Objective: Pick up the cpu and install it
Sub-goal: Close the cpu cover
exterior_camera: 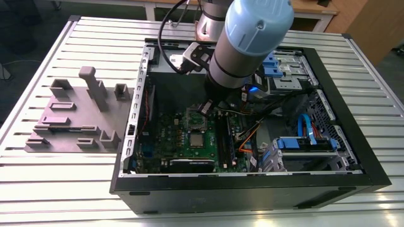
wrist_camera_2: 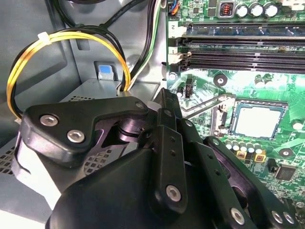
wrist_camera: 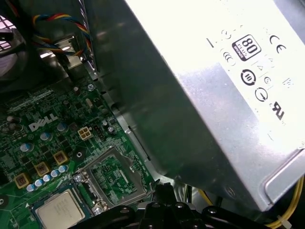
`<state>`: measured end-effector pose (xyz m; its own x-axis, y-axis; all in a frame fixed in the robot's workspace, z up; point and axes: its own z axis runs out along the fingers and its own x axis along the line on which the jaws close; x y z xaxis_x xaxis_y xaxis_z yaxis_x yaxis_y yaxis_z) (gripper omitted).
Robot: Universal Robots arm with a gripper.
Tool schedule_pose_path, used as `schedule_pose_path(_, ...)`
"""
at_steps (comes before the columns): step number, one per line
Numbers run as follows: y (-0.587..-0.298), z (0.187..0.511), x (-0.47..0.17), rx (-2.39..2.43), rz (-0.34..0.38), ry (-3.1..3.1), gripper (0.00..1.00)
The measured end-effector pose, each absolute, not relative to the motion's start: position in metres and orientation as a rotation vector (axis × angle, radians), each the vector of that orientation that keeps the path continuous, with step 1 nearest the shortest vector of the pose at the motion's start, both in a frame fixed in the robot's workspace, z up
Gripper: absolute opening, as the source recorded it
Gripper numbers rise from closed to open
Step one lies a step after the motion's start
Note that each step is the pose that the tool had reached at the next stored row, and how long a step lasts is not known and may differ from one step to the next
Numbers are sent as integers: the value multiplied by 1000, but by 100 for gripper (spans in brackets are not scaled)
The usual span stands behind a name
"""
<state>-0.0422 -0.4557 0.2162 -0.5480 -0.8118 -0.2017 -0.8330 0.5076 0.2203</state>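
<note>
Gripper (wrist_camera_2: pixel 165 98) near cpu (wrist_camera_2: pixel 259 120), seemingly lying flat.

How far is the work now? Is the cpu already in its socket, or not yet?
Done, as it looks: the cpu lies flat in its socket on the motherboard. In hand: the hand hangs close beside the socket, near the socket frame. Left: the frame is swung open beside the cpu, not folded over it, so the chip looks unclamped.
</note>
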Motion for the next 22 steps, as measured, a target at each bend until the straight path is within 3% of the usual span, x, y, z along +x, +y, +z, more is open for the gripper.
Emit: schedule_pose_path(22, -456, 227, -44, -1469, 404, 2686, 10)
